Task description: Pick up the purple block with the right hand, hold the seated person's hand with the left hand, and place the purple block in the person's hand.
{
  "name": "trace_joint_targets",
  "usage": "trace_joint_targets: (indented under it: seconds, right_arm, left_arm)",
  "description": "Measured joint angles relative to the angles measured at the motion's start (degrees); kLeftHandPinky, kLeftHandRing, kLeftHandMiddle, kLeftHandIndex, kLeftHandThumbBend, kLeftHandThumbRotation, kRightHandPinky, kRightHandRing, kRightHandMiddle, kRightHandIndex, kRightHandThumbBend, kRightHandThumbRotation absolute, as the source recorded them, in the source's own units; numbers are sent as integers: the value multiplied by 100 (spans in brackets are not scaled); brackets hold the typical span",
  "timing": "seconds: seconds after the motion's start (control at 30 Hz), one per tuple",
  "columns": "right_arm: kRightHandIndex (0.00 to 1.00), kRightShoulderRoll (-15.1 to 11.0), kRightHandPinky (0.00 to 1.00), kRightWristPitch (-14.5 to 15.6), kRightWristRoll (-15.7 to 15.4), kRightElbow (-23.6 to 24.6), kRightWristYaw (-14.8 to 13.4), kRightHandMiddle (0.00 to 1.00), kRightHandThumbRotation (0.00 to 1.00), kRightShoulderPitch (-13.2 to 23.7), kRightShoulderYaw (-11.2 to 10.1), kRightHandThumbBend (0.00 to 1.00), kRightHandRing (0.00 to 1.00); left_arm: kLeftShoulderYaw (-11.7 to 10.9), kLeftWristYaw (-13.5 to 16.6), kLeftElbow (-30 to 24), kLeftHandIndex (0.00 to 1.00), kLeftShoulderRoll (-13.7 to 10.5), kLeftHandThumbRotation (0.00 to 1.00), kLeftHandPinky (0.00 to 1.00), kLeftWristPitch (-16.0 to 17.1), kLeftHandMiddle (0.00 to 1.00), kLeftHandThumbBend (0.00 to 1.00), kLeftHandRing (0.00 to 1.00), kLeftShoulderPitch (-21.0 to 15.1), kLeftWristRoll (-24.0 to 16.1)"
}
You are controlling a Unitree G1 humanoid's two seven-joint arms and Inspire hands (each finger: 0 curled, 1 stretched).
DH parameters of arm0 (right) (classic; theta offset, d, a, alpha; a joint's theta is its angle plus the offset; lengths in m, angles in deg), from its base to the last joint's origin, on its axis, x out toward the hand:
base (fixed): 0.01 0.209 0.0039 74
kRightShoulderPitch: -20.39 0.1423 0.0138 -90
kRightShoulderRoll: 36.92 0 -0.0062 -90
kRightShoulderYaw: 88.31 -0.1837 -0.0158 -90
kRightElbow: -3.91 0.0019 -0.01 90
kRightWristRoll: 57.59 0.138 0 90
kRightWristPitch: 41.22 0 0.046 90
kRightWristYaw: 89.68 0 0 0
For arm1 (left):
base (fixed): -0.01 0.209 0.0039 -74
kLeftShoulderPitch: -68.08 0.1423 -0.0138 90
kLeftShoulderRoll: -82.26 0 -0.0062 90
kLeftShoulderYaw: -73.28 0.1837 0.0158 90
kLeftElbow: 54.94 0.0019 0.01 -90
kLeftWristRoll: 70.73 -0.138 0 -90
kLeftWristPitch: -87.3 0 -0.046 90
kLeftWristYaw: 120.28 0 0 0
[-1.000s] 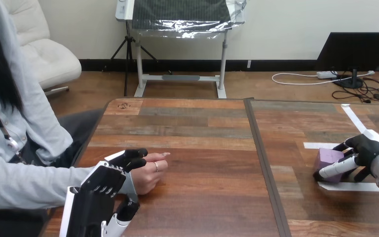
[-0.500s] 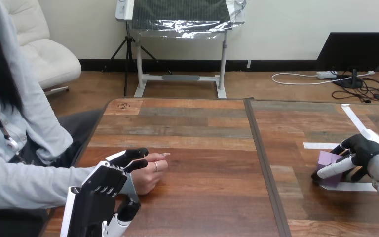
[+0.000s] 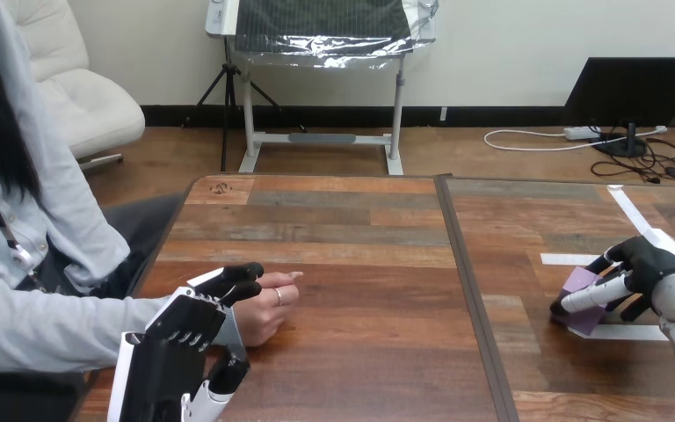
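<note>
While the right hand [image 3: 649,271] has its fingers [image 3: 594,294] curled round the purple block [image 3: 581,309], the pale thumb lies across the block's front face and the dark fingers sit behind it, so the block is pinched rather than merely touched. The block leans inside that grip, its lower corner at the table [image 3: 343,220] or just above it; I cannot tell which. That lean suggests the pick-up is under way and the carry is not yet begun. White tape strips [image 3: 626,332] lie just beside and below the fingers, likely marking where the block starts. Well away from those fingers, the left hand [image 3: 185,327] is held over the person's hand [image 3: 268,309]. Whether it truly grips cannot be told from here. It seems placed there to steady the person's hand for the hand-over. That hand lies loosely closed on the wood, so it would probably need to open and turn palm up before it can take anything. Between the block and that hand only the dark seam [image 3: 468,290] of the table crosses the path, flat and no real obstacle.
</note>
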Motion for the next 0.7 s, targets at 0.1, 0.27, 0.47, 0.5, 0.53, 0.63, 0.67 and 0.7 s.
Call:
trace_joint_targets:
  seconds: [0.1, 0.27, 0.47, 0.5, 0.53, 0.63, 0.67, 0.7]
  right_arm:
    - [53, 3, 35, -7, 12, 0, -41, 53, 0, 0, -18, 77, 45]
    - [53, 5, 35, -27, 17, 0, -112, 53, 0, 0, -30, 77, 45]
    - [54, 5, 35, -58, 33, 0, -166, 53, 0, 0, -50, 76, 44]
    - [54, 5, 35, -63, 37, 0, -172, 53, 0, 0, -55, 76, 44]
    - [54, 5, 35, -72, 42, 0, -182, 53, 0, 0, -61, 77, 44]
    - [54, 5, 35, -100, 64, 0, -220, 53, 0, 0, -77, 77, 45]
    - [53, 5, 35, -112, 73, 0, -233, 53, 0, 0, -86, 77, 44]
    - [53, 5, 35, -129, 89, 0, -245, 53, 0, 0, -102, 77, 44]
  left_arm:
    - [-1, 2, 0, 68, 0, 57, 74, -1, 74, 73, 79, 0, -1]
    - [-2, 8, 0, 68, 1, 57, 74, -17, 73, 74, 79, 0, -1]
    - [-3, 8, 0, 68, 1, 57, 75, -23, 73, 74, 79, 0, -2]
    - [-3, 8, 0, 68, 1, 57, 75, -23, 73, 74, 79, 0, -2]
    - [-4, 8, 0, 68, 1, 57, 75, -23, 73, 74, 79, 0, -2]
    - [-5, 10, 0, 68, 1, 57, 76, -23, 73, 74, 79, 0, -2]
    - [-5, 11, 0, 68, 1, 57, 76, -23, 73, 74, 79, 0, -3]
    - [-5, 13, 0, 68, 1, 57, 76, -23, 73, 74, 79, 0, -3]
